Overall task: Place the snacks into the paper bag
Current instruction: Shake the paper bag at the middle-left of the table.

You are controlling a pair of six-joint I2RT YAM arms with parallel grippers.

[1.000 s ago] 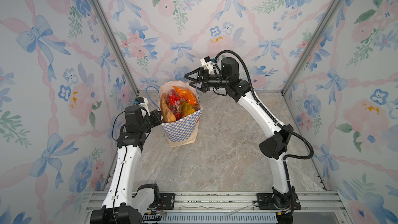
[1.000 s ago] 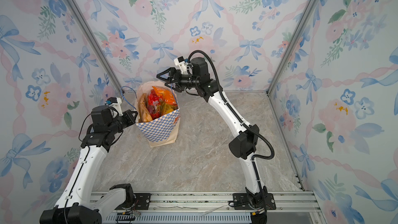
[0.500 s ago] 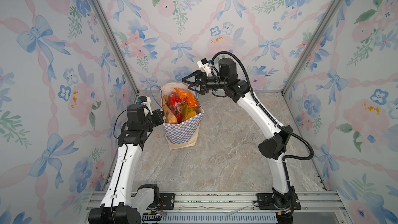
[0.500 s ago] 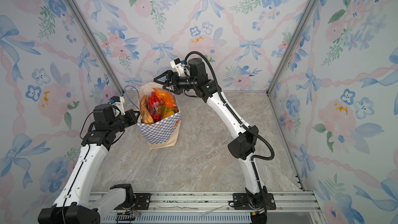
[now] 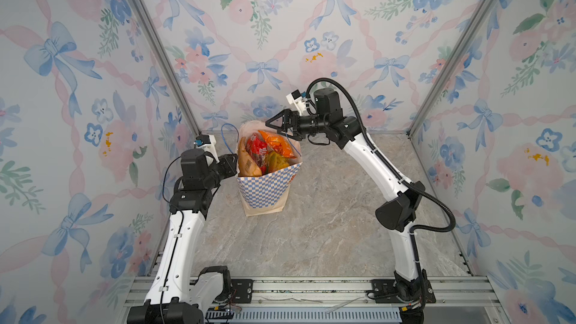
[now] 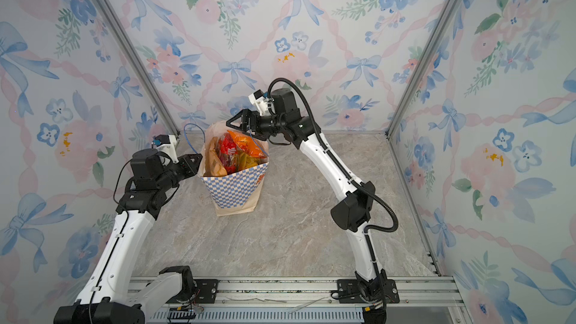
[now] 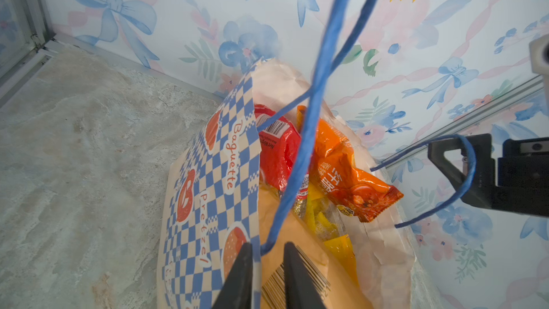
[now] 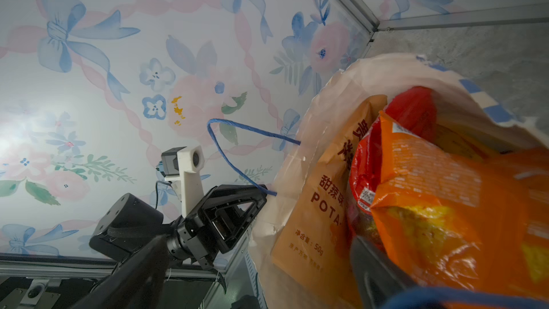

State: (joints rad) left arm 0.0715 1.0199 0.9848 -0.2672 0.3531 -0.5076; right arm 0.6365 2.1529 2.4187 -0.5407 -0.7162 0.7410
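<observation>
All snacks [image 5: 265, 154] in view: inside the paper bag [image 5: 265, 190], heaped to its mouth, with an orange packet [image 7: 350, 179] poking above the rim beside a red packet [image 7: 276, 150] and a tan kraft pouch [image 8: 320, 203]. No packet seen on the counter [image 5: 311, 238] around the bag.

Looks like the closing step: filling done, release of the bag in hand.

Left tool [image 7: 269, 246]: at the bag's rim on the left side, fingers parted a little astride the paper wall, not pinching it as far as can be seen.

Right tool [image 5: 276, 128]: just above the bag's far rim, spread wide, grasping nothing, with one blue cord handle [image 7: 463, 179] looped across a finger; hooked or merely in front, impossible to tell.

Next, probably: draw both tools away from the bag, slowly. Clear the left fingers off the rim first, lest the tall, full bag tip. Slip the right finger out of the cord loop without tugging the bag along.
</observation>
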